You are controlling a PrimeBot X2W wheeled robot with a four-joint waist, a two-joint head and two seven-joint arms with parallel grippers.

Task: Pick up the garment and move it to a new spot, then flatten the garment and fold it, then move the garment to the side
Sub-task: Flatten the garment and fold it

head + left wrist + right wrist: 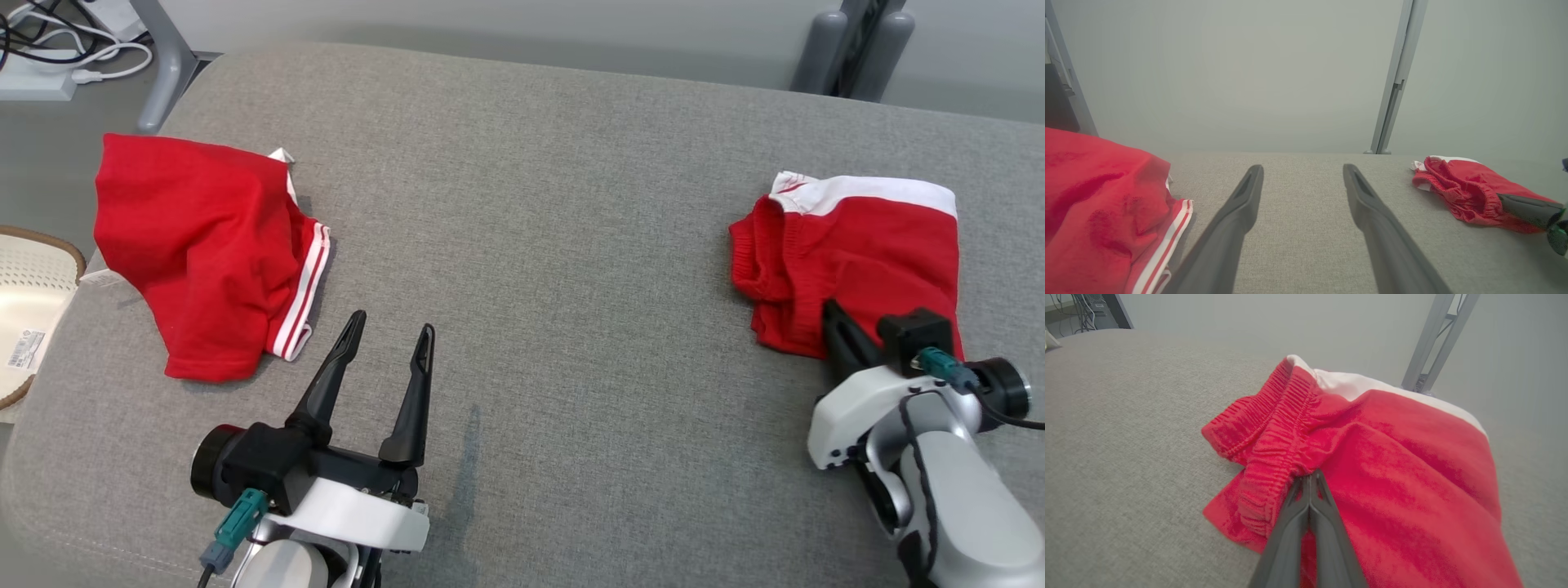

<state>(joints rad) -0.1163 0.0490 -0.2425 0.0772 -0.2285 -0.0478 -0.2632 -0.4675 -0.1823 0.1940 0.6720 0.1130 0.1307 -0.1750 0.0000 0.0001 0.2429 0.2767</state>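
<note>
A red garment (873,245) with a white band and an elastic waistband lies crumpled at the right of the grey padded surface (531,204). My right gripper (833,314) comes at its near edge. In the right wrist view the right gripper (1310,475) is shut, its tips pinching the red garment (1392,457) just beside the waistband. My left gripper (390,327) hovers open over bare padding near the front, holding nothing. In the left wrist view the left gripper (1302,169) points across the surface, with the garment (1457,192) off to the right.
A second red garment (196,245) with white side stripes lies at the left, close to the left gripper; it also shows as the striped garment (1094,204). A white perforated basket (24,310) sits beyond the left edge. Cables (49,49) and metal legs (857,41) stand behind.
</note>
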